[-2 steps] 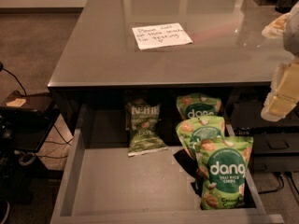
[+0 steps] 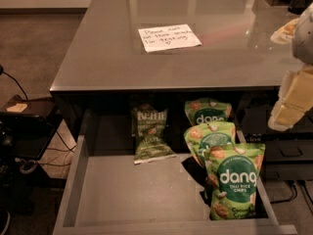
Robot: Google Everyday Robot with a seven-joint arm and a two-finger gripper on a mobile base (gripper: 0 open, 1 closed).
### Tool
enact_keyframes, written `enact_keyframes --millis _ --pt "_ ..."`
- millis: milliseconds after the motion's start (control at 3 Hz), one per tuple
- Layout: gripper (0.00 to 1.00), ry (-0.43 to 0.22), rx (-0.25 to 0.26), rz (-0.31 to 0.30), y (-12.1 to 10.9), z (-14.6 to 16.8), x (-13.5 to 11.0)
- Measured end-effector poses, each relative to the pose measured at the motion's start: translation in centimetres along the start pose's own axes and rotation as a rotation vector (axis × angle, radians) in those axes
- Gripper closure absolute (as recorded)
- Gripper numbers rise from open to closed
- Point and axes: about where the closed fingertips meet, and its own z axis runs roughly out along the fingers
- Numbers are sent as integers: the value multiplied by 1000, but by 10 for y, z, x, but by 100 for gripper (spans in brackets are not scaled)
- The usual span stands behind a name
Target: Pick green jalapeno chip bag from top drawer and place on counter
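The green jalapeno chip bag (image 2: 150,133), small and dark olive with white lettering, leans at the back of the open top drawer (image 2: 122,195), left of centre. My gripper (image 2: 291,98) hangs at the right edge of the view, above the drawer's right side and well to the right of the bag. It holds nothing that I can see. The counter (image 2: 107,58) is a glossy grey top just behind the drawer.
Three brighter green "dang" rice chip bags (image 2: 234,180) stand in a row along the drawer's right side. A white handwritten note (image 2: 168,37) lies on the counter. Dark equipment and cables (image 2: 22,131) sit on the floor to the left.
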Motion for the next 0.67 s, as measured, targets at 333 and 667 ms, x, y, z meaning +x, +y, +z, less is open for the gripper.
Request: enact_keyframes --millis 333,667 --pt "0 -51 -1 23 14 17 -11" --pt "0 -127 -16 56 35 47 -40"
